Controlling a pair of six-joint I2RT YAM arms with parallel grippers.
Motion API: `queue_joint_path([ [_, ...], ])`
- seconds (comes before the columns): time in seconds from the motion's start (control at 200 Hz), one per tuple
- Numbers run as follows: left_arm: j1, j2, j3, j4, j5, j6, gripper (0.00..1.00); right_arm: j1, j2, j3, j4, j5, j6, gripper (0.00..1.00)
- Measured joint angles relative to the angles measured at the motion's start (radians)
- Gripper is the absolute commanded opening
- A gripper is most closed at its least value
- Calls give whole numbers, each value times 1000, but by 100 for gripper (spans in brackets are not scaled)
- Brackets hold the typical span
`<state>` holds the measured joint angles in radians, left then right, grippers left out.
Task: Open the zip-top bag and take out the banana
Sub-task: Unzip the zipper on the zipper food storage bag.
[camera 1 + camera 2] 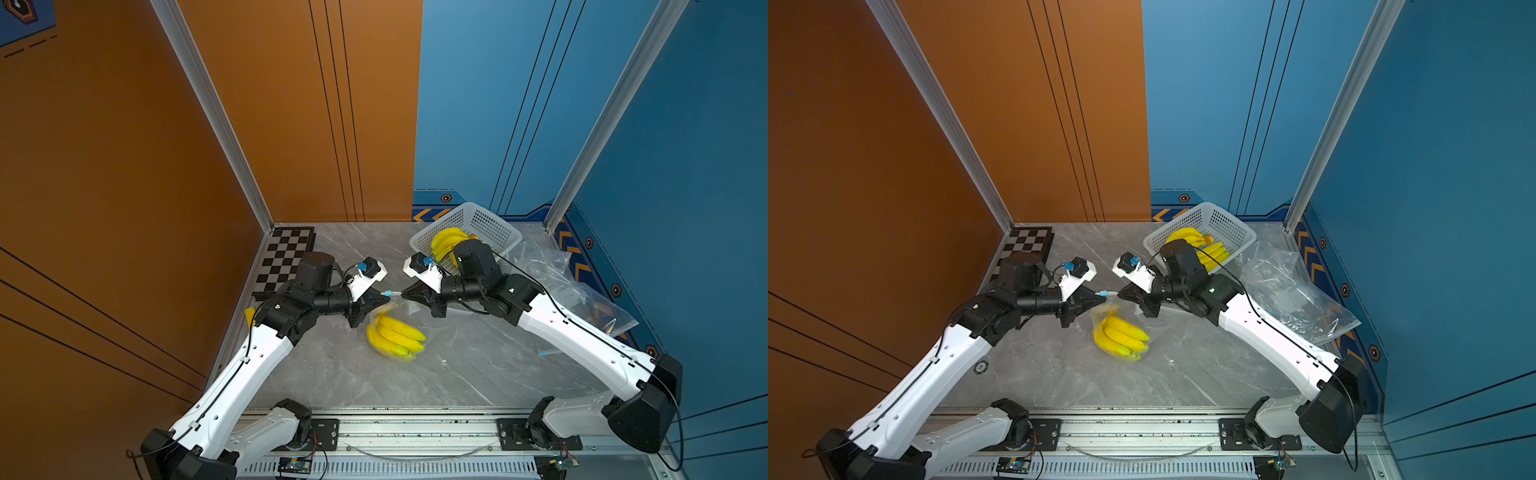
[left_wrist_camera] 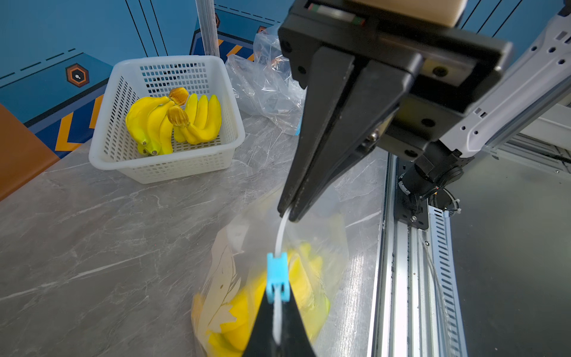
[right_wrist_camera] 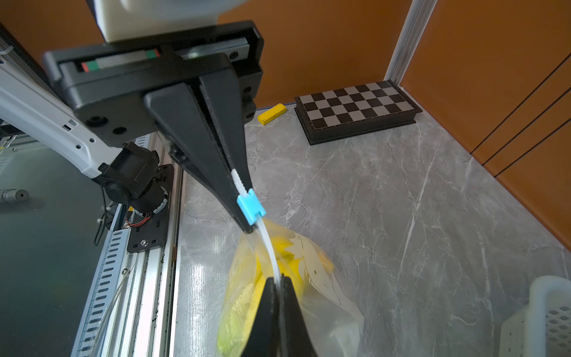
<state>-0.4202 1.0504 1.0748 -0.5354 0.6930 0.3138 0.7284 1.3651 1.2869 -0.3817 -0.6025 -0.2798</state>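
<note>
Now left gripper (image 1: 386, 294) and right gripper (image 1: 404, 294) both pinch the zip-top bag's (image 3: 327, 296) zip strip (image 2: 280, 236), blue slider (image 2: 277, 276) by the left's tips, bananas (image 1: 397, 334) inside.

Clear glossy plastic bag (image 2: 321, 235), perforated white plastic basket (image 2: 173, 167), polished marble-look tabletop (image 2: 108, 231)

Mid-counter (image 1: 478, 365), the bag (image 1: 411, 309) with bananas (image 1: 397, 334) in it hangs by its zip between the left fingers (image 1: 374, 297) and the right fingers (image 1: 417, 296). Behind, the chessboard (image 1: 282, 262) sits far left and the basket (image 1: 492, 227) far right, with more bananas (image 1: 446, 241) in it. Loose bags (image 1: 582, 291) lie to its right.
</note>
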Motion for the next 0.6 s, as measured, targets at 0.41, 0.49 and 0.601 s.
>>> queue_joint_path([
  [0.41, -27, 8, 27, -64, -23, 65, 0, 3, 59, 63, 3, -84, 26, 43],
  [0.49, -27, 8, 31, -68, -30, 72, 0, 6, 85, 83, 8, -108, 26, 42],
  [0.601, -31, 8, 32, -72, -38, 80, 0, 16, 109, 97, 9, -136, 26, 39],
])
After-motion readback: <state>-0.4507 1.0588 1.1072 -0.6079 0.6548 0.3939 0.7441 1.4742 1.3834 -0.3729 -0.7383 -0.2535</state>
